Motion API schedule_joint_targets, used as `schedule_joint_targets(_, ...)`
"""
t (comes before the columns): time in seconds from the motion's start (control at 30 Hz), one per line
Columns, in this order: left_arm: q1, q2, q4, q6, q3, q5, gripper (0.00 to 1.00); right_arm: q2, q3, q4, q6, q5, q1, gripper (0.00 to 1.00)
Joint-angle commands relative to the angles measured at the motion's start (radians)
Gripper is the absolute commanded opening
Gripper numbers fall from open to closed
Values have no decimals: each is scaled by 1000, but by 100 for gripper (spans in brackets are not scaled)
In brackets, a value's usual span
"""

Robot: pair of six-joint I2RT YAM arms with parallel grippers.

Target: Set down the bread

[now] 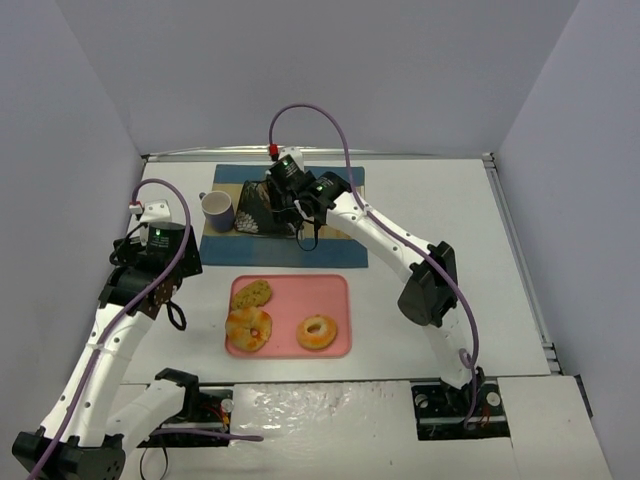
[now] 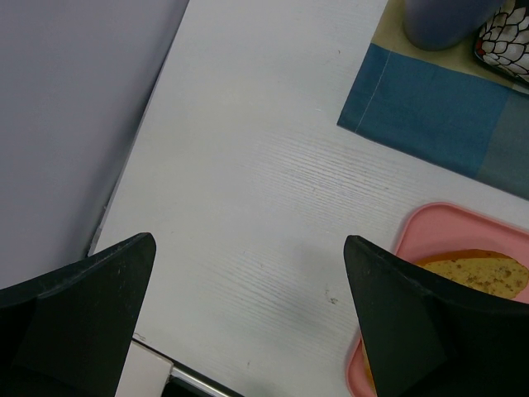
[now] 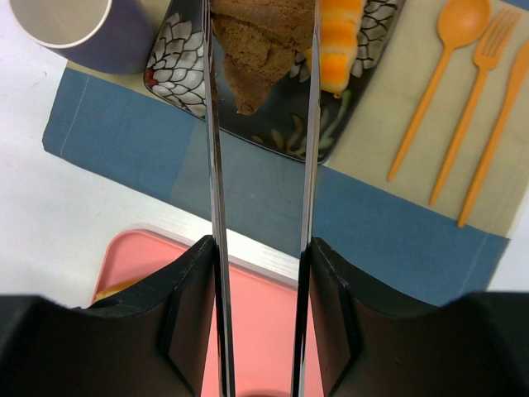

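My right gripper (image 3: 263, 248) is shut on a pair of metal tongs (image 3: 215, 165). The tong blades reach out over a dark flower-patterned plate (image 3: 178, 70) and have a brown piece of bread (image 3: 260, 41) between their tips. I cannot tell whether that bread rests on the plate. An orange-and-white bread (image 3: 339, 41) lies on the plate beside it. In the top view the right gripper (image 1: 290, 195) is over the plate (image 1: 250, 215). My left gripper (image 2: 248, 331) is open and empty above bare table, left of the pink tray (image 2: 430, 223).
The pink tray (image 1: 335, 290) holds a flat seeded bread (image 1: 253, 294), a glazed bun (image 1: 248, 328) and a ring-shaped bread (image 1: 317, 331). A purple mug (image 1: 218, 210) stands on the blue placemat (image 1: 345, 250) left of the plate. An orange spoon, fork and knife (image 3: 446, 83) lie on the mat's right.
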Motion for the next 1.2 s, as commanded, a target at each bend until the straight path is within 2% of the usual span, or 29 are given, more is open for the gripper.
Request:
schedule_joint_targets(0.0, 5, 0, 19, -6, 29, -9, 97, 21, 56, 98, -23, -34, 10, 0)
schedule_joint_targets(0.77, 5, 2, 20, -13, 17, -18, 97, 115, 57, 143, -101, -101, 21, 2)
schedule_joint_targets(1.0, 5, 0, 20, -10, 18, -21, 97, 126, 54, 147, -109, -97, 25, 19)
schedule_joint_targets(1.07, 5, 3, 20, -10, 18, -21, 97, 126, 55, 146, -111, -90, 27, 30)
schedule_joint_targets(1.17, 5, 3, 22, -10, 18, -21, 97, 121, 55, 146, -112, -82, 28, 40)
